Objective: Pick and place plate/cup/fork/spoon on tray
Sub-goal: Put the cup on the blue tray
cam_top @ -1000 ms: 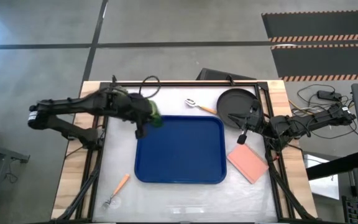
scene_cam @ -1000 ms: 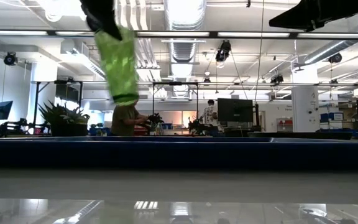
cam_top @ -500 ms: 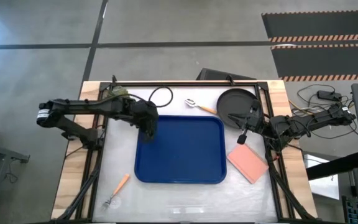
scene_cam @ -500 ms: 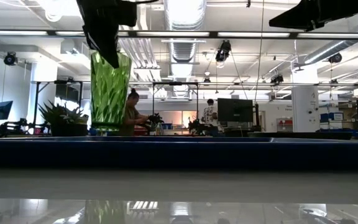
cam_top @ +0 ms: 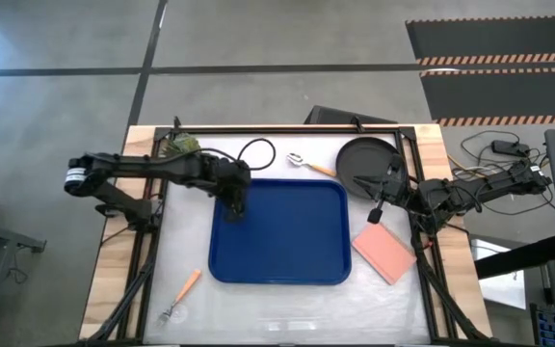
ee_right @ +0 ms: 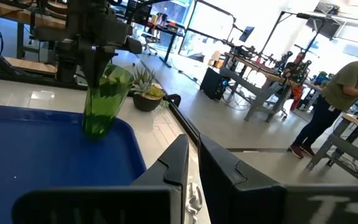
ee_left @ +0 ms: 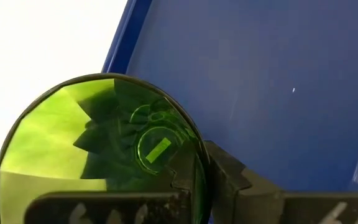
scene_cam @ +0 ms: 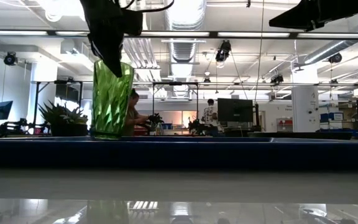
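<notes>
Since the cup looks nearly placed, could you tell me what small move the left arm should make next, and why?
Probably open the left gripper and lift away. The cup stands upright with its base down at the tray, in the far left corner, and the fingers grip its rim. The right gripper waits by the plate.

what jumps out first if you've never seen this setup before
The translucent green tumbler stands upright at the far-left corner of the large blue rectangular plastic tray, with the left gripper clamped on its rim from above. The tray is otherwise bare. The right gripper waits by the round dark matte plate at the table's far right, with a pink square pad just beside the tray.
</notes>
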You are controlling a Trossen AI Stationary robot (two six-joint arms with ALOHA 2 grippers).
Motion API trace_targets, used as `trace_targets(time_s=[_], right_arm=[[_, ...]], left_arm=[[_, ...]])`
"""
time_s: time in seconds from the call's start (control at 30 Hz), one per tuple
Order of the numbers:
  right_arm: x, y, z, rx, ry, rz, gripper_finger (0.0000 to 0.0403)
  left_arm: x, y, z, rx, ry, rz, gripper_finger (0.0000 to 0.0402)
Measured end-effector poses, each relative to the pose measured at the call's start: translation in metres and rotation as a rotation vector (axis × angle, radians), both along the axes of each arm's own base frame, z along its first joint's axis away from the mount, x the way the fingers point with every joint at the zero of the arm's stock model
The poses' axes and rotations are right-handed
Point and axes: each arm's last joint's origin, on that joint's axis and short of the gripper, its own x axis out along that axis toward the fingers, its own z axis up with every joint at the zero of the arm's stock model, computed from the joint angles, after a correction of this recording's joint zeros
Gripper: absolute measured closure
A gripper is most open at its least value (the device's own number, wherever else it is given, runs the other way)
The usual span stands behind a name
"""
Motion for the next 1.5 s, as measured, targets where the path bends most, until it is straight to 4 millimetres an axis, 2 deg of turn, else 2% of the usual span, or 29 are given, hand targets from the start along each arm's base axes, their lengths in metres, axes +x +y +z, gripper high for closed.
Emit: trace_targets(time_s=[0.2, 0.5, 0.8, 1.5], right_arm=[[0.0, 0.0, 0.0, -0.001, 0.0, 0.0, 0.0376], [0.0, 0.0, 0.0, -0.013, 0.005, 0.001, 0.0376], [0.0, 0.0, 0.003, -0.047, -0.01, 0.004, 0.0376], [-0.002, 0.0, 0.021, -0.276, -0.08, -0.002, 0.0376]], left_arm=[[0.009, 0.001, -0.004, 0.0, -0.03, -0.002, 0.0382], [0.007, 0.002, -0.009, 0.056, -0.01, 0.041, 0.038], [0.003, 0.002, -0.023, 0.064, 0.033, 0.048, 0.038], [0.006, 0.003, -0.021, 0.067, -0.01, 0.056, 0.0379]])
